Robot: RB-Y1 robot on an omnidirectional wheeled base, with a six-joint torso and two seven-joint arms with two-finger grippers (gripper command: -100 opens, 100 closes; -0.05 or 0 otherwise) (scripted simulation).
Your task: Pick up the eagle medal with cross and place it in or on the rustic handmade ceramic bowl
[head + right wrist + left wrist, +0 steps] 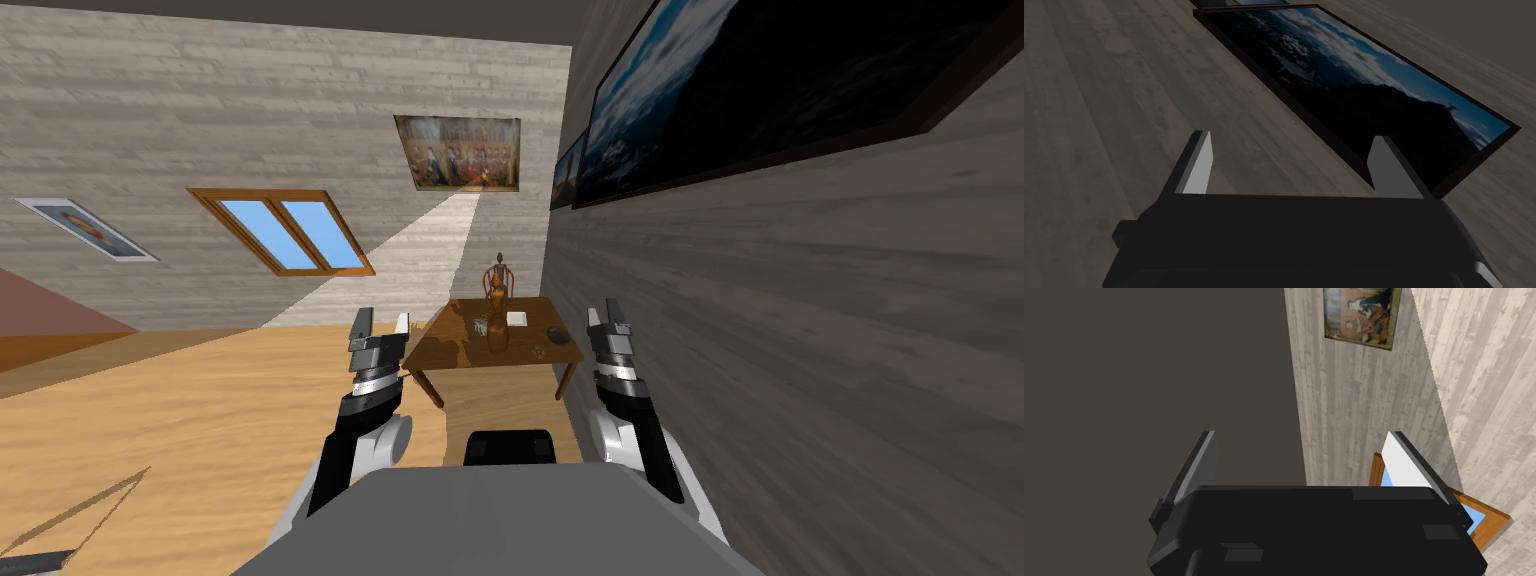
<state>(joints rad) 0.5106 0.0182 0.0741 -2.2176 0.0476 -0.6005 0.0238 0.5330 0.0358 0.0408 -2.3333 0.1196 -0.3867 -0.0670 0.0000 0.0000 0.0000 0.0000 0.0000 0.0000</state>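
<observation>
**Reach from the right side**

Your left pincer [382, 322] hangs spread and empty, just off the worktop's [450, 348] left corner. On the worktop's right half lies a small speck, likely the medal [538, 351], just beside the dark bowl [558, 335]. It is too small to tell its long axis. Your right pincer [606, 315], also spread, hangs off the worktop's right edge, nearer.

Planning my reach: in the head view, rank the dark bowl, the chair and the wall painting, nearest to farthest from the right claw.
1. Dark bowl, on the table, right side, nearest the right claw.
2. Chair, behind the table.
3. Painting, on the far wall.
</observation>
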